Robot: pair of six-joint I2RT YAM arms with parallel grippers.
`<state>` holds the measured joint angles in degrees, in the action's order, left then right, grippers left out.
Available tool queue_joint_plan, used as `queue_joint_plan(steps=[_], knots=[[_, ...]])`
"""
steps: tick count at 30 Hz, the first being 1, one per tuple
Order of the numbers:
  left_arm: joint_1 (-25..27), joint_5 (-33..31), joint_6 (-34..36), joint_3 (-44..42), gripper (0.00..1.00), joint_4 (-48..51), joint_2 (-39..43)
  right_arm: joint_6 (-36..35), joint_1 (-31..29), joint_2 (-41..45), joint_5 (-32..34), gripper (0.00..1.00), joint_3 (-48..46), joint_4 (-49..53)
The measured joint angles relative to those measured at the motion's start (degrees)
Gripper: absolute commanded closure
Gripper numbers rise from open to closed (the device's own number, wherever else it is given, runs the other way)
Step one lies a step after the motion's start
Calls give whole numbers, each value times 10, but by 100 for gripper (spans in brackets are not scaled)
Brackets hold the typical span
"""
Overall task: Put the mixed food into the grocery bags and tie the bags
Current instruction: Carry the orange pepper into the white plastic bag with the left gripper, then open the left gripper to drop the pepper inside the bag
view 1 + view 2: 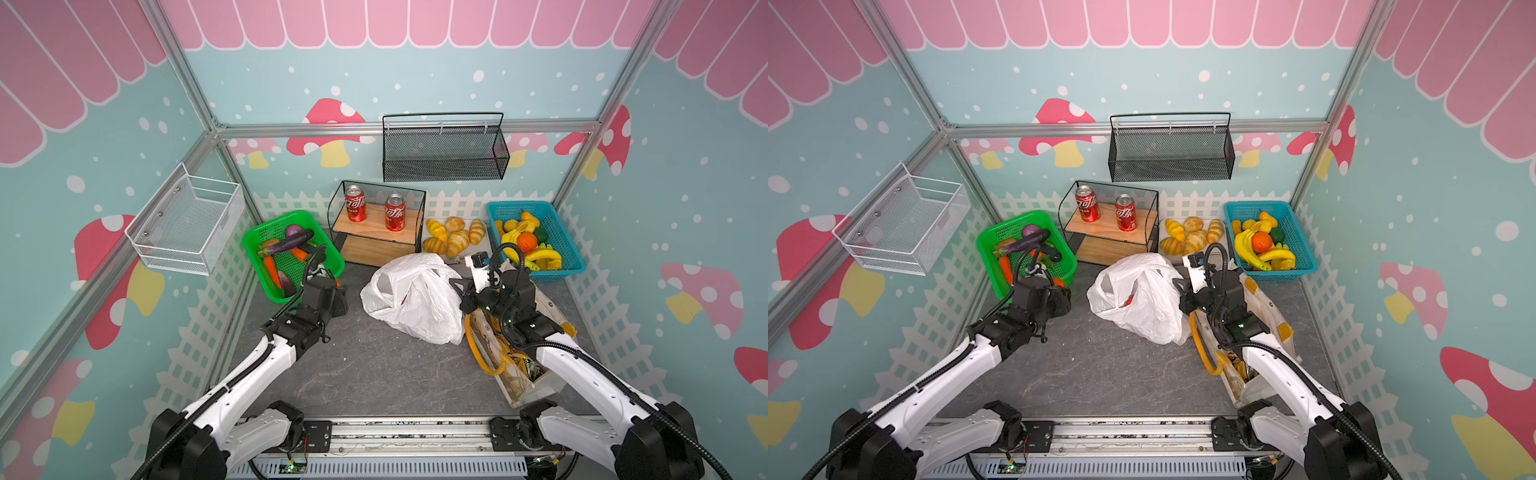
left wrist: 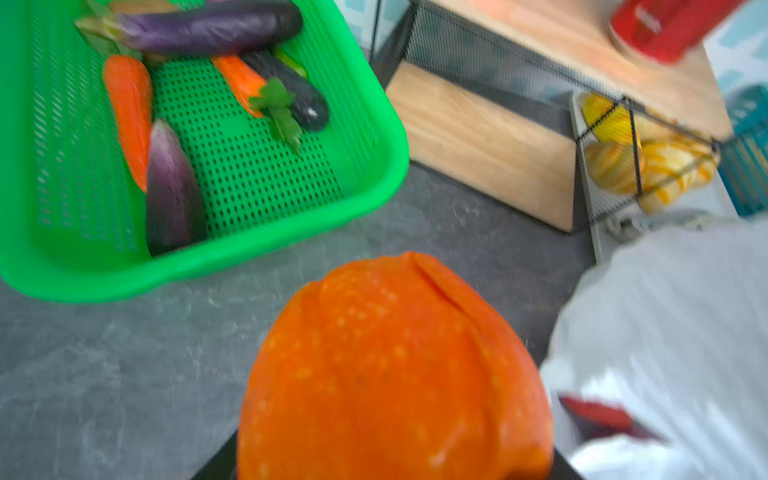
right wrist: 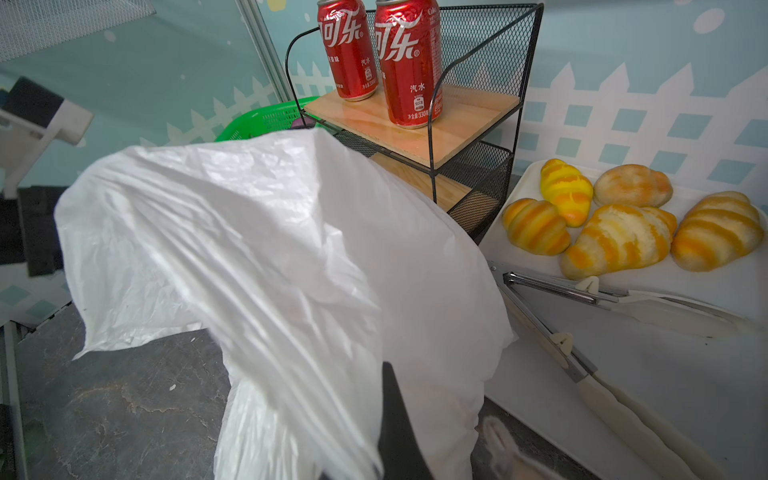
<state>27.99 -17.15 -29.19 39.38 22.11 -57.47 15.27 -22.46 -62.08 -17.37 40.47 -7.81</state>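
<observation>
My left gripper [image 1: 338, 291] is shut on an orange pumpkin [image 2: 395, 374], which fills the near part of the left wrist view and hides the jaws. It hangs between the green basket [image 2: 374, 166] and the white plastic bag [image 1: 411, 299]. That basket holds carrots and purple aubergines [image 2: 208, 29]. My right gripper [image 1: 455, 286] is shut on the bag's right edge, and the film [image 3: 270, 249] is lifted over one dark finger [image 3: 392, 399]. A red piece [image 1: 1130, 300] shows inside the bag. The cream tote [image 1: 519, 374] with yellow-orange handles lies under my right arm.
A two-tier shelf [image 1: 376, 245] with two red cans stands at the back. To its right are a white tray [image 3: 665, 374] with croissants and tongs [image 3: 582, 299], then a blue fruit basket [image 1: 577, 257]. Wire baskets hang on the left wall [image 1: 187, 224] and back wall [image 1: 444, 149].
</observation>
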Motion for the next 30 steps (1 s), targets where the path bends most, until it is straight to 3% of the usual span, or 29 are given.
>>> queue_joint_plan(steps=[4, 8, 14, 22, 30], knots=[[75, 44, -19, -43, 49, 3, 31, 0, 0, 0, -1, 100, 0, 0], [111, 126, -17, -34, 48, -62, -26, 2, 1, 0, -5, 100, 0, -1], [107, 188, -10, 42, 48, -169, -161, 5, 3, 14, -7, 100, 0, 2], [67, 191, -23, 164, 45, -257, -323, 0, 3, 26, -17, 100, 0, 27], [97, 213, -2, 249, 25, -232, -442, 0, 3, 26, -32, 100, 0, 31]])
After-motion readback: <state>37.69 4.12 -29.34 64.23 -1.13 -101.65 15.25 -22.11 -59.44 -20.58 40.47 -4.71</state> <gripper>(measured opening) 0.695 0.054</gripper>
